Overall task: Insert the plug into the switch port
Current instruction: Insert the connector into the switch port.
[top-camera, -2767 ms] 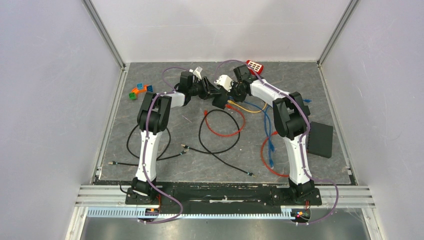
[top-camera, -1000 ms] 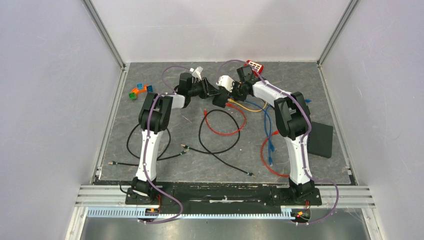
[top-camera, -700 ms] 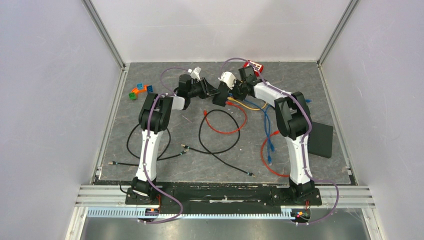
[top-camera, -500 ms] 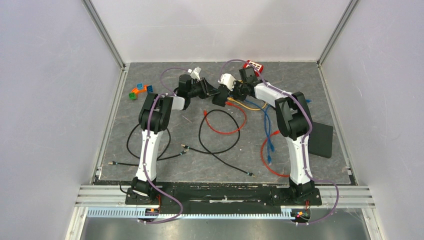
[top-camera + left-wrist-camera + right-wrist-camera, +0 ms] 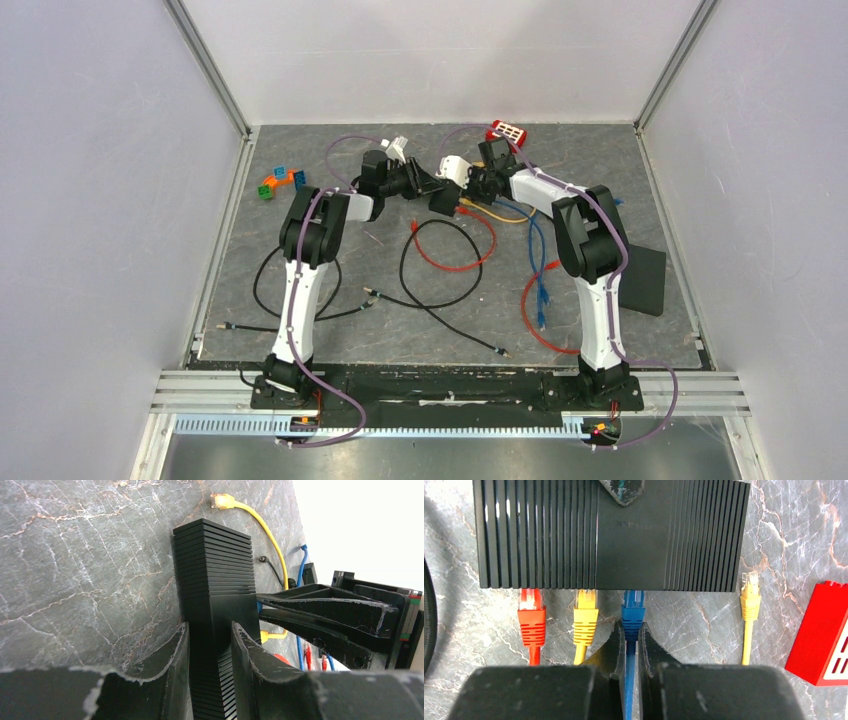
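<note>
On the marbled table (image 5: 774, 530), right fingers (image 5: 616, 647) pinch the blue plug (image 5: 633, 611); left fingers (image 5: 167, 665) clamp the switch (image 5: 215, 580).

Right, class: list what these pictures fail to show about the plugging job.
1. Right wrist: the switch covers its own ports, so how deep the blue plug sits is hidden.
2. Left wrist: the port side is turned away.
3. Top view: plugs too small to see.
</note>
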